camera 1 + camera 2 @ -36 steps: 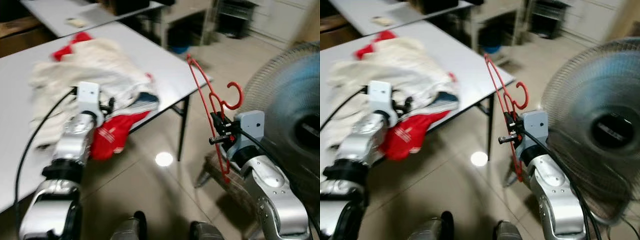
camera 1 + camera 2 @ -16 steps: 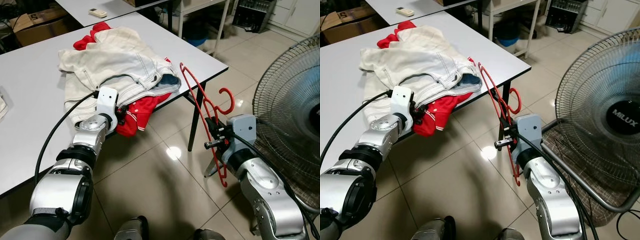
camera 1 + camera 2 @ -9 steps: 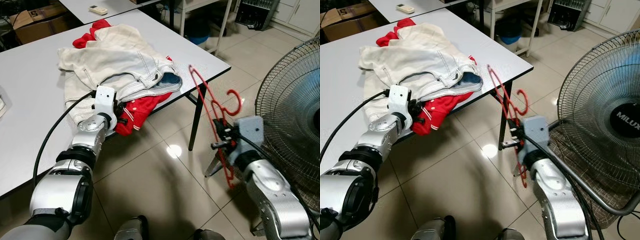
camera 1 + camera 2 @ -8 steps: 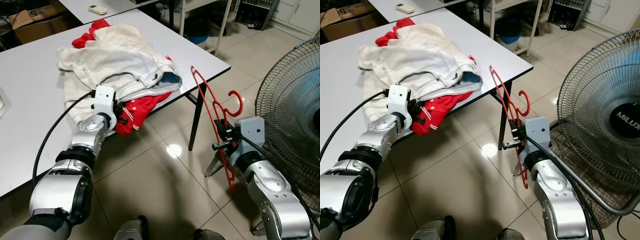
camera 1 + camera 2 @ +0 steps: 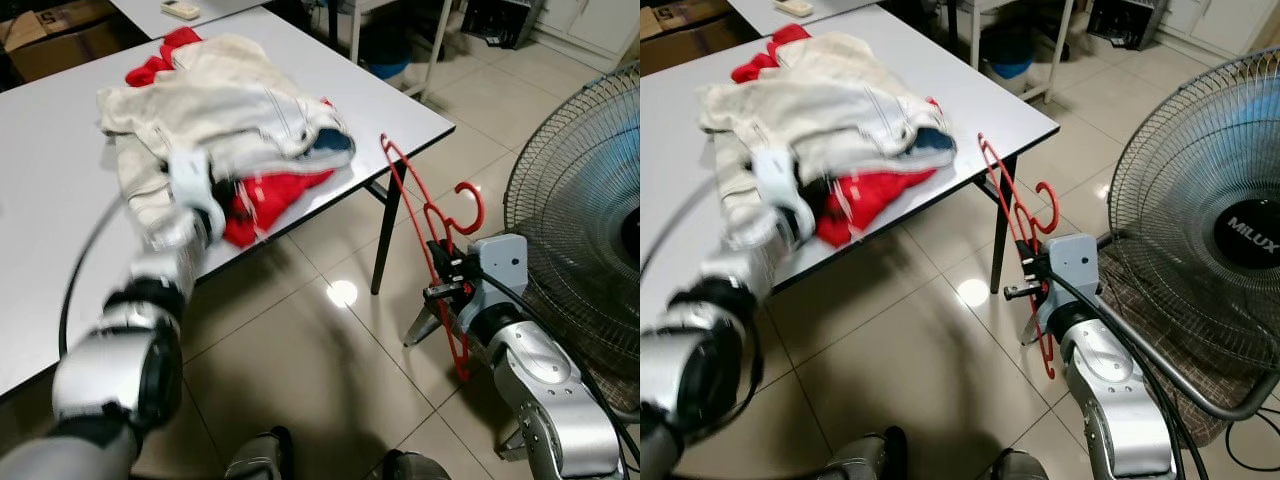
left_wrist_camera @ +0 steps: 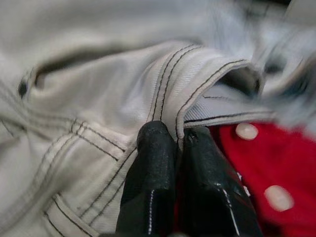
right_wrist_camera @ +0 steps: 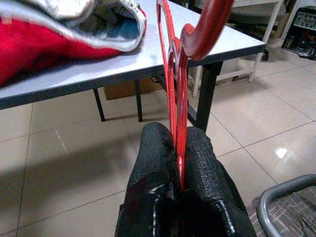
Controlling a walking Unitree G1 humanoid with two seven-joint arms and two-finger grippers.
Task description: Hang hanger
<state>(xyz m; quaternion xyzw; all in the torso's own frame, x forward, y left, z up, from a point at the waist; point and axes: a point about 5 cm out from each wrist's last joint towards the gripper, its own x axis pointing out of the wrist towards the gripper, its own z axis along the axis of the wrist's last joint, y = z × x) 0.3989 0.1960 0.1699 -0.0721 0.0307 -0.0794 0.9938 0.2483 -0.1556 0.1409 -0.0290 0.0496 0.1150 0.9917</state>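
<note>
A red plastic hanger [image 5: 428,218] stands nearly upright beside the table corner, hook [image 5: 470,203] toward the fan. My right gripper [image 5: 447,277] is shut on its lower bars; in the right wrist view both black fingers [image 7: 157,148] pinch the red bars [image 7: 173,74]. My left gripper [image 6: 180,136], blurred with motion, is at the clothes pile on the white table [image 5: 400,110]. There it is shut on a stitched edge of the cream jeans [image 6: 98,98], with a red garment [image 6: 256,163] beside it.
A large floor fan [image 5: 585,230] stands close on the right, its base tube behind my right arm. The clothes pile [image 5: 225,100] lies along the table's near edge, left of the bare corner, with a black table leg [image 5: 385,235] below that corner. Glossy tiled floor [image 5: 300,340] lies in front of my feet.
My left arm has gone blurred and shifted a little, still on the jeans' edge. The right gripper keeps the hanger in almost the same place. The view has shifted slightly.
</note>
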